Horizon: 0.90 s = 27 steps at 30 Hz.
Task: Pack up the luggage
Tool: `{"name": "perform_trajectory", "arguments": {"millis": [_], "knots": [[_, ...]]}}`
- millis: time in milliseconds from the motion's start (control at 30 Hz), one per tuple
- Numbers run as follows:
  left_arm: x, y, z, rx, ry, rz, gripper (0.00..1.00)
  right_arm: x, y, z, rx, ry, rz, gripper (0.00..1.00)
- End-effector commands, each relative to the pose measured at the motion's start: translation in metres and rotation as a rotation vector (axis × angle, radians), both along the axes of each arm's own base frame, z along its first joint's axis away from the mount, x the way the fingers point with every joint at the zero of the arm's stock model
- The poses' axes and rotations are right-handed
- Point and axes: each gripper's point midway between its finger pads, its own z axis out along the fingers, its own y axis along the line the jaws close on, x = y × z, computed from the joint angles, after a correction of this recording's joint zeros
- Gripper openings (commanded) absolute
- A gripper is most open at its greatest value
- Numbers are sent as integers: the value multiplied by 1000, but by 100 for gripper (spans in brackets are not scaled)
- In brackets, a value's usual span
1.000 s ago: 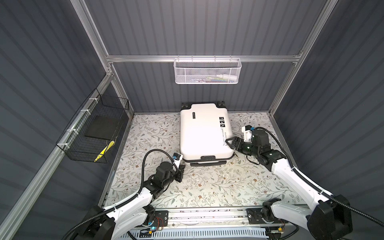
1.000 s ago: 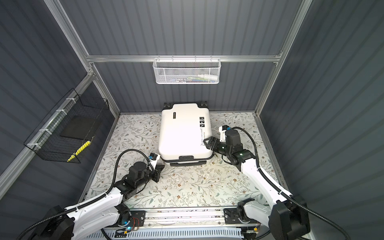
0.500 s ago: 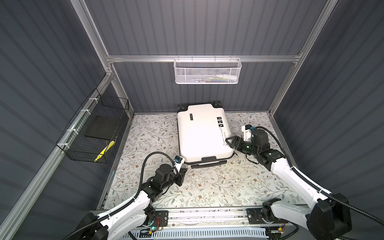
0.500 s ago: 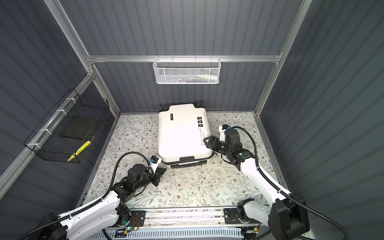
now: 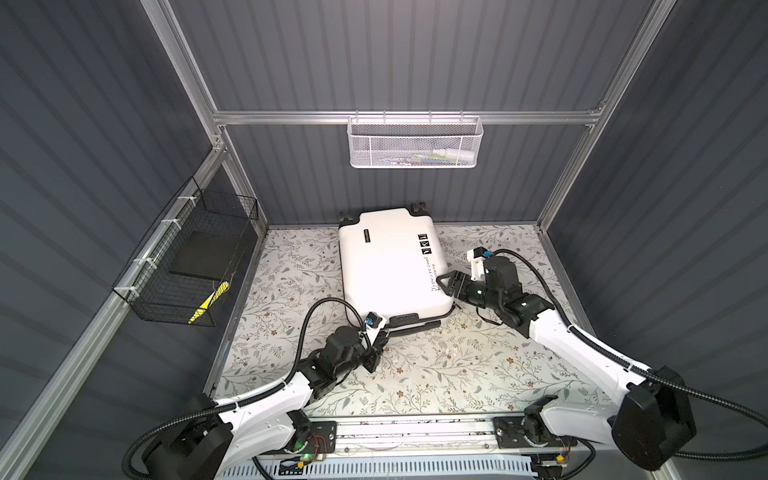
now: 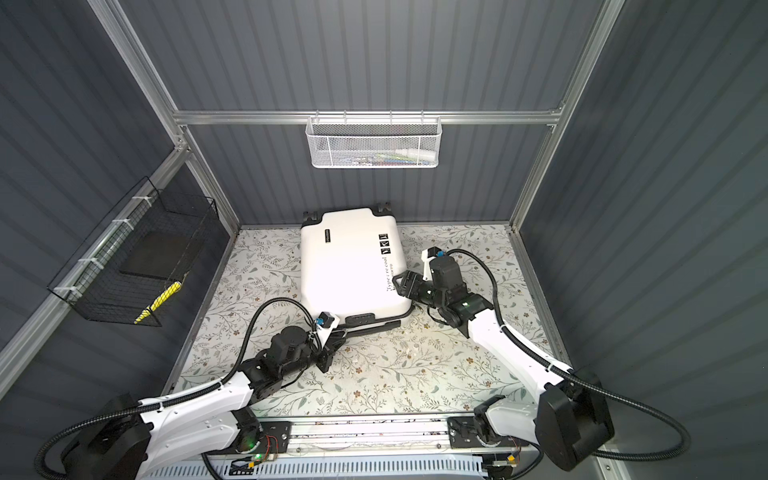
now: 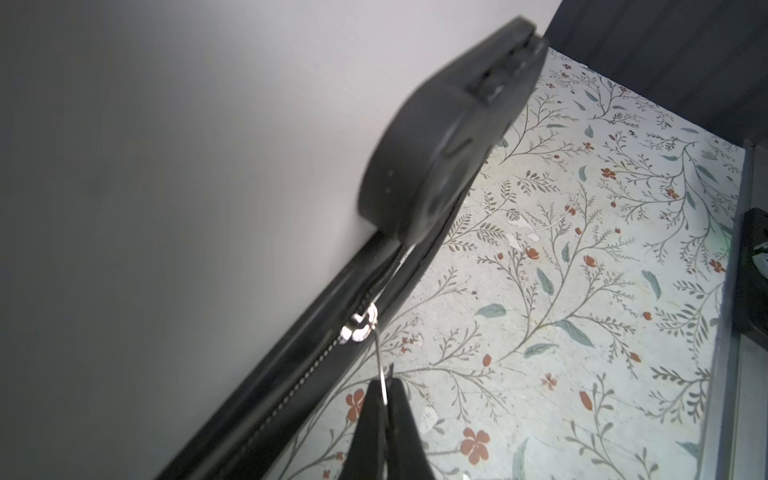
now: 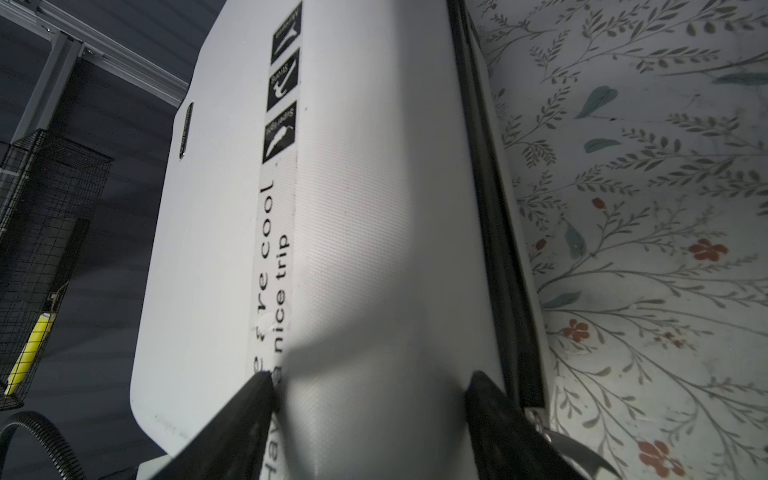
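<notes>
The luggage [image 5: 386, 266] [image 6: 349, 266] lies flat and closed on the floral floor, white shell up, wheels toward the back wall. My left gripper [image 5: 374, 357] [image 7: 386, 384] sits at its front left corner beside the black handle [image 7: 436, 166]. It is shut on the thin metal zipper pull [image 7: 381, 365], which hangs from the slider [image 7: 359, 326]. My right gripper [image 5: 442, 284] [image 8: 370, 382] is open against the shell's right side. One of its fingers [image 8: 253, 399] rests by the printed text, the other beside the zipper seam [image 8: 498, 249].
A white mesh basket [image 5: 415, 143] hangs on the back wall. A black wire basket [image 5: 187, 266] on the left wall holds a flat black item and a yellow one. Dark walls close three sides, and a metal rail [image 5: 415, 432] runs along the front.
The luggage has slid left and turned, its far end swinging left. My left gripper has moved right along the luggage's front edge, still pinching the zipper pull. My right gripper followed the shell's edge.
</notes>
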Motion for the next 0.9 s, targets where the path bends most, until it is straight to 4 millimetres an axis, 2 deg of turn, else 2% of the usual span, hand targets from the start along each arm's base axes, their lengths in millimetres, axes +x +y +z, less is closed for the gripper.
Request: {"name": "perform_trajectory", "arguments": {"millis": [0,100,267,333,467,600,700,867], "knots": [[-5,-37,66,-173,-137,-137,0,-43,58,-3,80,93,249,73],[-4,-34,65,-169,-141,-124,0,-43,61,-4,72,96,257,73],[-7,-30,59,-146,-128,-122,0,-38,48,1,24,75,240,74],[-7,-28,58,-144,-129,-116,0,-34,37,4,20,65,220,76],[-8,-26,58,-139,-130,-113,0,-23,1,8,37,56,148,78],[-8,-25,58,-135,-134,-113,0,-21,-26,9,52,49,104,78],[-8,-26,57,-130,-132,-118,0,-25,-27,6,59,42,123,78],[-9,-28,55,-116,-125,-135,0,-33,-16,0,131,39,177,80]]}}
